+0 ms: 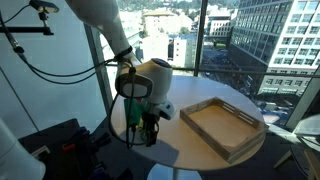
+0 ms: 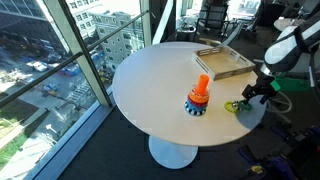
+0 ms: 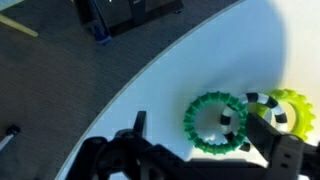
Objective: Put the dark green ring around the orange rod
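Note:
The dark green ring [image 3: 213, 124] lies flat on the white table [image 3: 190, 60] near its edge. In the wrist view my gripper [image 3: 205, 138] is open, one finger to the left of the ring and the other at its right side. The ring lies between the fingers and nothing is held. The orange rod [image 2: 201, 88] stands upright on its dark round base near the table's middle, well apart from my gripper [image 2: 256, 95]. The rod is out of the wrist view. In an exterior view my gripper [image 1: 146, 126] hangs low over the table edge.
A yellow ring [image 3: 292, 108] and a black-and-white striped ring [image 3: 262, 104] lie right beside the green ring, the striped one overlapping it. A wooden tray [image 2: 222, 62] stands at the table's far side. The table edge and the dark floor [image 3: 60, 90] are close by.

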Robot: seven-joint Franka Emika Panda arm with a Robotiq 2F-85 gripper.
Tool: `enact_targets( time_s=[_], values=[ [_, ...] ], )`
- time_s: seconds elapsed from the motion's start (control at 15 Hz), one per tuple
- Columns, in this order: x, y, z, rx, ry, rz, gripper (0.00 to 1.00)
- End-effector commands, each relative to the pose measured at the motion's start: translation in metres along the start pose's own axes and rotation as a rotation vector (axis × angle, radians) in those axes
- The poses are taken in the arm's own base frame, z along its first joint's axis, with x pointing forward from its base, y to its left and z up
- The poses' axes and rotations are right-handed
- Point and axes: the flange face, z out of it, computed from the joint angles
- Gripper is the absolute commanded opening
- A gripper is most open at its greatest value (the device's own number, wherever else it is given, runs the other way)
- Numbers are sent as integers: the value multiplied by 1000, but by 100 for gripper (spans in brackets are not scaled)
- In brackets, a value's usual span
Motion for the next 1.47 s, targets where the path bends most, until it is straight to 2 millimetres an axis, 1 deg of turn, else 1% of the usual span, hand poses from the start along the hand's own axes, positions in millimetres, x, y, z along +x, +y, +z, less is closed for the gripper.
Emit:
enact_targets(
  time_s=[0.0, 0.47, 1.33, 1.4],
  values=[
    [9, -4, 4, 25, 13, -16, 100],
    [11, -16, 7, 31, 15, -41, 100],
    [11, -11, 20, 31, 5, -29, 100],
    [11, -11, 21, 33, 4, -29, 95]
  ],
)
